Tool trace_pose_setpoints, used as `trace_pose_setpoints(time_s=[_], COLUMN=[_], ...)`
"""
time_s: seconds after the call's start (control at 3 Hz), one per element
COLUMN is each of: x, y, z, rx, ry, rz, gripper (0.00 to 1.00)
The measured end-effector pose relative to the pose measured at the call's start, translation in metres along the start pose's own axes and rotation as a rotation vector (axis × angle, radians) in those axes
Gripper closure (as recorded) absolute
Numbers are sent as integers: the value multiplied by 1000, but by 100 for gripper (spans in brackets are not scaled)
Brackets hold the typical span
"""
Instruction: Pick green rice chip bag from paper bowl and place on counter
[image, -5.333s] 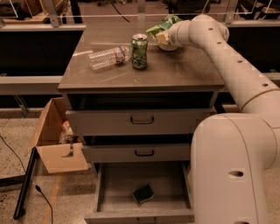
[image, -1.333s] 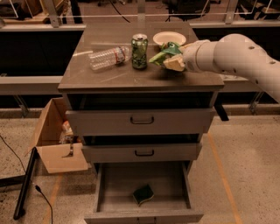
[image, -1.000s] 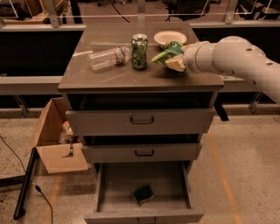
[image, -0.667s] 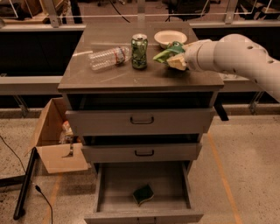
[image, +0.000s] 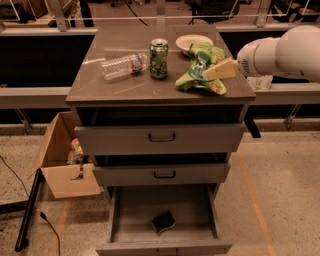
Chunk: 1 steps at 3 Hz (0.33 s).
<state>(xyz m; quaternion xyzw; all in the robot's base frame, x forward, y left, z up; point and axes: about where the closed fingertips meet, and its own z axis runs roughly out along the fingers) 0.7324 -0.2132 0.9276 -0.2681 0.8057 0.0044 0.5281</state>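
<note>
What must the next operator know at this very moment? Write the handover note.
Gripper: at the counter's right front, right over the green rice chip bag; it is open and no longer holds the bag.
Bag: lies crumpled on the counter, just in front of the paper bowl, right of the green soda can.
Done: bag is out of the bowl and down on the counter.
Left: draw the arm away, probably to the right, away from the can and the plastic bottle lying on its side.
</note>
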Motion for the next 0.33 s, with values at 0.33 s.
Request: trace_pose_setpoints(time_s=[0.33], x=[-1], y=[-23], z=[-37], rx=[113], ry=[26], rz=[24], gripper=[0])
